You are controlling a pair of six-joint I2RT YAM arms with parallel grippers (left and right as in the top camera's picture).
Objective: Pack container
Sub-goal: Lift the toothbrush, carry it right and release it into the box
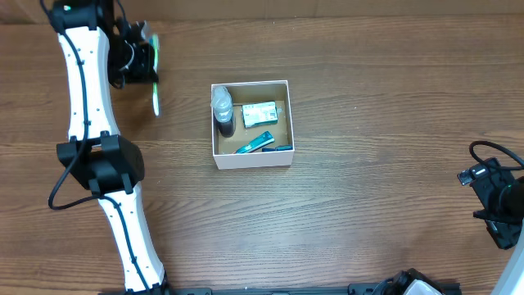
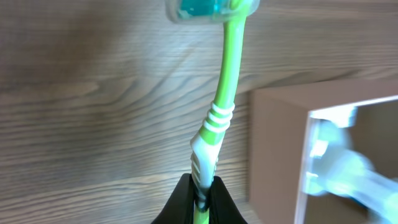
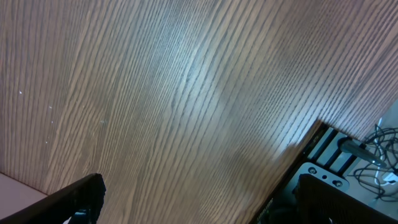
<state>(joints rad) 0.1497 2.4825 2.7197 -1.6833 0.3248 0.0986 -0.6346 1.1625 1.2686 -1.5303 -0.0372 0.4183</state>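
My left gripper (image 2: 200, 198) is clenched on the handle of the green toothbrush (image 2: 222, 93) — brush head pointing away from the jaws. The container (image 1: 254, 157) sits near it, mid-table (image 1: 368, 98). My right gripper (image 3: 199, 202) is spread wide — holding nothing.

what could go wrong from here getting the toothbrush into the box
The left end effector pinches the green plastic toothbrush near its middle, so it may pivot or slip in transit. The small white-walled cardboard box already holds a clear plastic bottle, a white-and-green packet and a blue tube; the long brush could snag on the rim or bottle, or end up propped over the wall.
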